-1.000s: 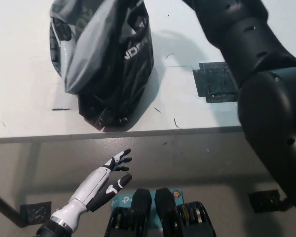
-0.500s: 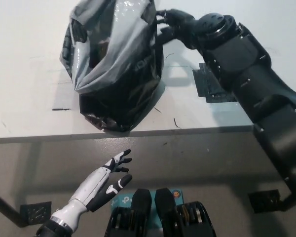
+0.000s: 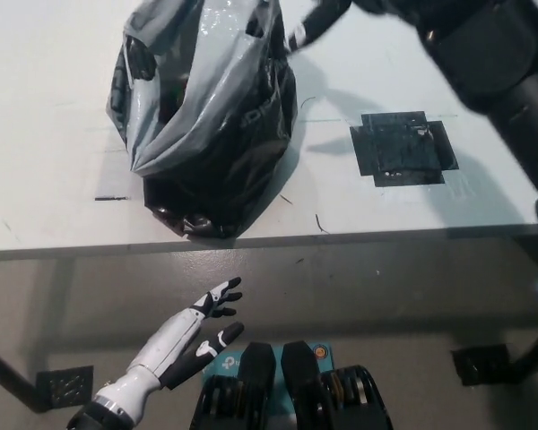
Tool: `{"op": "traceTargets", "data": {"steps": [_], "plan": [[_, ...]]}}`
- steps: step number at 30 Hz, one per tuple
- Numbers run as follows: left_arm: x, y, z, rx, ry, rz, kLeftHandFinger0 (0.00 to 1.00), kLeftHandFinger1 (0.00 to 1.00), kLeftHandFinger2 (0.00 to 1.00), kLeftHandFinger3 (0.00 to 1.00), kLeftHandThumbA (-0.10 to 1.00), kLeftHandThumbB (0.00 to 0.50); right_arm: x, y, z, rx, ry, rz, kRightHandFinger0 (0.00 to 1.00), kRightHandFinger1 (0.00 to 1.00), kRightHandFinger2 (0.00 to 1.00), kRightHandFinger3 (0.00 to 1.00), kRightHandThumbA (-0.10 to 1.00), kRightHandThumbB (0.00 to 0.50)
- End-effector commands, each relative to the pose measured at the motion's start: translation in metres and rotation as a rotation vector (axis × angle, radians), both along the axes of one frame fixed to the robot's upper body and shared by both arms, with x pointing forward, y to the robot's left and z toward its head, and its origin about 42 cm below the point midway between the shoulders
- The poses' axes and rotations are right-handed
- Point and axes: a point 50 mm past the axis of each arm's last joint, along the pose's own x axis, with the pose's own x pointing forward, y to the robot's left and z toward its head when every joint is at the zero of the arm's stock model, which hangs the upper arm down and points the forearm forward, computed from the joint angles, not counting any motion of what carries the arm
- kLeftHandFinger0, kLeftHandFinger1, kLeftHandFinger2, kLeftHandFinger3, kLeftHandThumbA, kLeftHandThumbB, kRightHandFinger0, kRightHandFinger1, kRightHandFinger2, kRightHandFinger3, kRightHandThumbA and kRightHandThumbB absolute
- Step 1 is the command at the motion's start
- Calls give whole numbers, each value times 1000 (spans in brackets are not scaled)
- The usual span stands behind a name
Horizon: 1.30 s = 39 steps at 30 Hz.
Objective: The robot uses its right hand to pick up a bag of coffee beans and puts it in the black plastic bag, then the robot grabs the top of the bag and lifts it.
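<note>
Listing from my left: left hand [image 3: 184, 336], white, resting below the table edge near my body, fingers spread and holding nothing. Small dark mark [image 3: 110, 198] on the white table [image 3: 45, 116], just left of the bag's base. Black plastic bag [image 3: 206, 116], standing slumped near the table's front edge, glossy, its top gathered and crumpled toward the picture's upper border; the coffee beans are not visible, so I judge them inside but cannot confirm it. Right hand [image 3: 312, 22], black, blurred, at the bag's upper right rim beside the gathered top; I cannot tell whether its fingers are pinching the plastic or only brushing it. Black tape patch [image 3: 402, 148] on the table, well apart to the right of the bag. Step in hand, as I read it: letting go of the bag's top and drawing the hand away. To do it well I would bunch plenty of plastic into the grip, not one thin fold, then lift straight up and slowly so the load hangs centred and the film does not slip or tear.
</note>
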Motion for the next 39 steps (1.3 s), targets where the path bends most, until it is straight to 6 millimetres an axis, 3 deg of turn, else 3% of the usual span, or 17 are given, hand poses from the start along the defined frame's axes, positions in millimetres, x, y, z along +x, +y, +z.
{"op": "traceTargets", "data": {"steps": [1, 2, 5, 7, 8, 10, 12, 14, 15, 20, 22, 27, 31, 34, 36, 39], "plan": [[3, 0, 9, 25, -34, -17, 876, 823, 907, 1000, 1000, 198, -31, -4, 102, 5, -132, 40, 1000, 1000, 1000, 1000, 901, 500], [3, 0, 9, 22, -36, -16, 876, 813, 900, 1000, 1000, 201, -41, -13, 120, -21, -165, 62, 1000, 1000, 1000, 1000, 864, 490], [6, 1, 12, 24, -39, -18, 875, 814, 911, 1000, 1000, 193, -57, -32, 140, -31, -217, 102, 1000, 1000, 1000, 1000, 846, 492], [7, 1, 12, 25, -43, -19, 864, 808, 913, 1000, 1000, 199, -75, -50, 146, -29, -274, 143, 1000, 1000, 1000, 1000, 920, 427], [10, 2, 14, 21, -49, -13, 863, 810, 913, 1000, 1000, 201, -91, -62, 148, -8, -327, 170, 1000, 1000, 1000, 1000, 969, 385], [12, 5, 16, 10, -49, -1, 923, 893, 976, 1000, 983, 172, -117, -87, 139, 46, -463, 153, 1000, 1000, 1000, 1000, 1000, 388], [15, 7, 18, -2, -52, 8, 939, 929, 1000, 1000, 957, 157, -133, -97, 132, 65, -548, 131, 1000, 1000, 1000, 1000, 1000, 375], [20, 9, 22, -22, -77, 16, 974, 994, 1000, 1000, 922, 136, -159, -109, 120, 70, -663, 105, 1000, 1000, 1000, 1000, 1000, 343], [24, 11, 26, -29, -87, 23, 1000, 1000, 1000, 1000, 939, 137, -178, -117, 103, 120, -721, 109, 1000, 1000, 1000, 1000, 1000, 299], [38, 17, 40, -63, -101, 54, 1000, 1000, 1000, 1000, 984, 134, -253, -140, 32, 345, -843, 122, 1000, 1000, 1000, 1000, 1000, 332], [45, 20, 46, -79, -108, 61, 1000, 1000, 1000, 1000, 991, 134, -279, -143, 10, 424, -862, 134, 1000, 1000, 1000, 1000, 1000, 294], [52, 23, 52, -84, -122, 84, 1000, 1000, 1000, 1000, 1000, 163, -326, -140, -30, 562, -885, 158, 1000, 1000, 1000, 1000, 1000, 275], [55, 23, 54, -92, -127, 104, 1000, 1000, 1000, 1000, 1000, 181, -340, -132, -51, 651, -882, 208, 1000, 1000, 1000, 1000, 1000, 321], [59, 25, 59, -117, -139, 124, 1000, 1000, 1000, 1000, 1000, 193, -347, -124, -74, 704, -840, 231, 1000, 1000, 1000, 1000, 1000, 306], [62, 26, 61, -122, -152, 120, 1000, 1000, 1000, 1000, 1000, 184, -350, -121, -87, 724, -803, 204, 1000, 1000, 1000, 1000, 1000, 321], [65, 27, 63, -129, -161, 118, 1000, 1000, 1000, 1000, 1000, 187, -340, -121, -113, 761, -742, 158, 1000, 1000, 1000, 1000, 1000, 296]]}}
